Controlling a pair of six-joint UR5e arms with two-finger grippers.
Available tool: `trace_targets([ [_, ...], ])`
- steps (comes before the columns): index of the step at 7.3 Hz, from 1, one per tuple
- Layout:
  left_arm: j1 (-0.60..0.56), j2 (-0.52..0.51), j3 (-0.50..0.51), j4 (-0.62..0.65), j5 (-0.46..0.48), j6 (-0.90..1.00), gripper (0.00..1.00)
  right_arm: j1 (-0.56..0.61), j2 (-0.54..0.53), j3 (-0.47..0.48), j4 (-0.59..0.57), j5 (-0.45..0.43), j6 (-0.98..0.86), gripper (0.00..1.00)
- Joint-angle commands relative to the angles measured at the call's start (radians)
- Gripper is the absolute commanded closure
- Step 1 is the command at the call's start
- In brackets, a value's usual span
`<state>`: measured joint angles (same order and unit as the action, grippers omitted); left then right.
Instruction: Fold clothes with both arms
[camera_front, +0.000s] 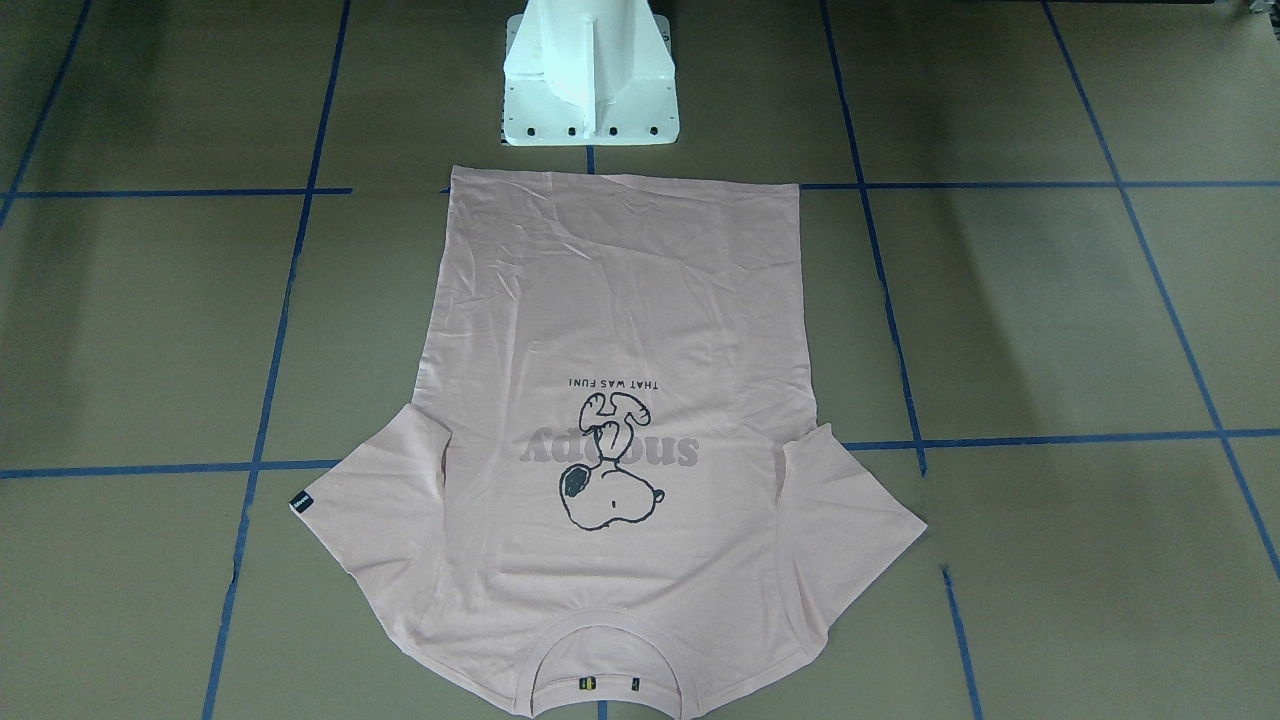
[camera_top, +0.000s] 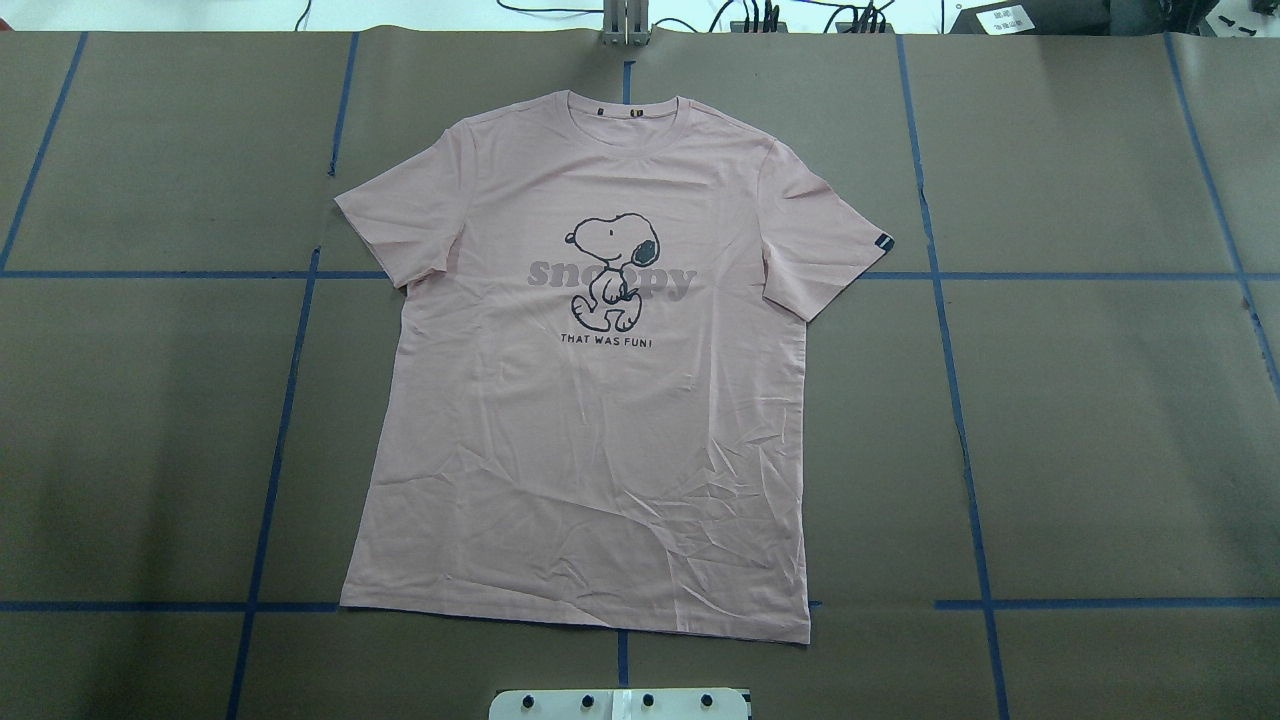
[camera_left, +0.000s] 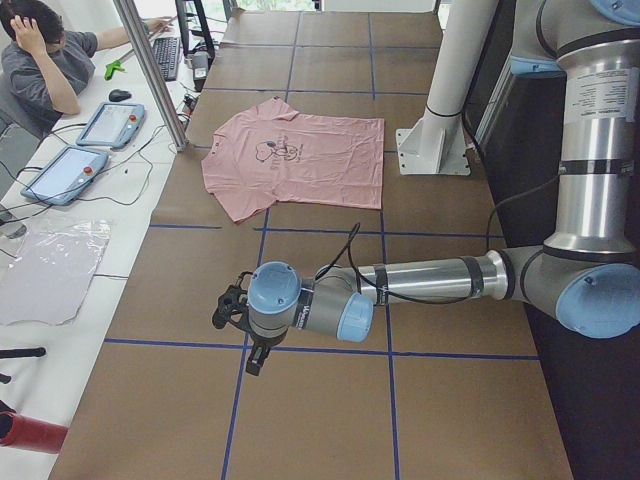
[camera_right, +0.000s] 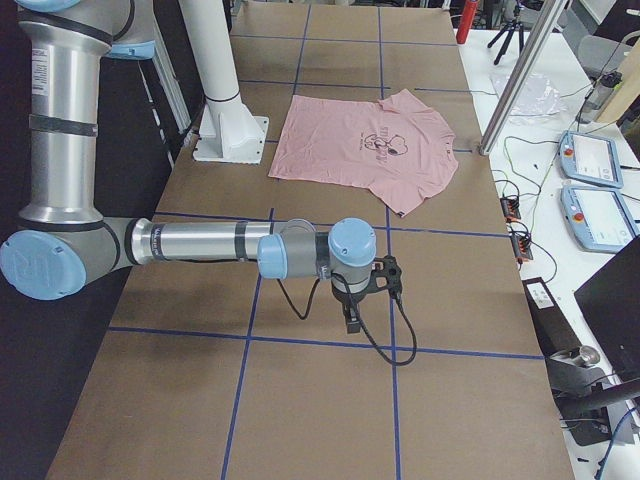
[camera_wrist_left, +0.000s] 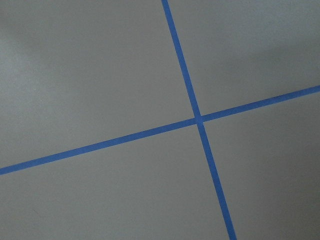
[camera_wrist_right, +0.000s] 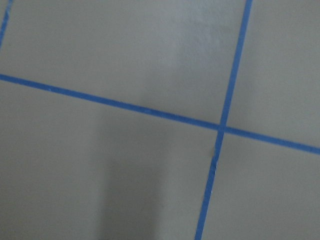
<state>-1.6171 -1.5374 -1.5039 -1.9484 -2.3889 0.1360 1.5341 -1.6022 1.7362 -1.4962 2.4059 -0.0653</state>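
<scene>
The table (camera_wrist_left: 100, 75) fills both wrist views from close up: bare brown surface crossed by blue tape lines (camera_wrist_left: 198, 120), with no cloth below either camera. That suggests both arms are away from the work, probably so the fixed cameras see the garment whole.

In the side views the left arm (camera_left: 430, 280) and the right arm (camera_right: 200, 243) each reach out low and level over opposite ends of the table. The left pincer (camera_left: 232, 308) and the right pincer (camera_right: 372, 285) point down at the tape, well apart from the fabric. Whether either pincer is wide or narrow cannot be told from these views; neither holds anything.

The pale pink T-shirt (camera_top: 590, 450) lies flat in the middle of the table, front up and sleeves spread. Its hem lies near the white pedestal (camera_front: 590, 80), so both sides are likely equally reachable for a two-armed fold. Light creases cross its lower half, and no fold has been made yet.

The dog print (camera_top: 612, 270) sits on the chest. The collar (camera_top: 630, 125) lies at the far edge, and the small black tag (camera_top: 881, 242) marks the robot's right-side sleeve.
</scene>
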Motion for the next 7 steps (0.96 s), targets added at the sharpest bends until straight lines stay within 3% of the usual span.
trace_targets([
  [1,0.002,-0.032,0.002,-0.175,0.004,-0.009,0.00,-0.002,0.070,-0.009,0.106,-0.001,0.001,0.00],
  [4,0.002,-0.117,0.033,-0.378,0.007,-0.033,0.00,0.001,0.071,-0.009,0.128,-0.004,0.008,0.00],
  [5,0.002,-0.128,0.051,-0.395,0.004,-0.137,0.00,0.001,0.082,0.008,0.129,-0.004,0.013,0.00],
  [7,0.003,-0.138,0.050,-0.438,0.002,-0.236,0.00,-0.091,0.221,0.013,0.132,-0.058,0.384,0.00],
])
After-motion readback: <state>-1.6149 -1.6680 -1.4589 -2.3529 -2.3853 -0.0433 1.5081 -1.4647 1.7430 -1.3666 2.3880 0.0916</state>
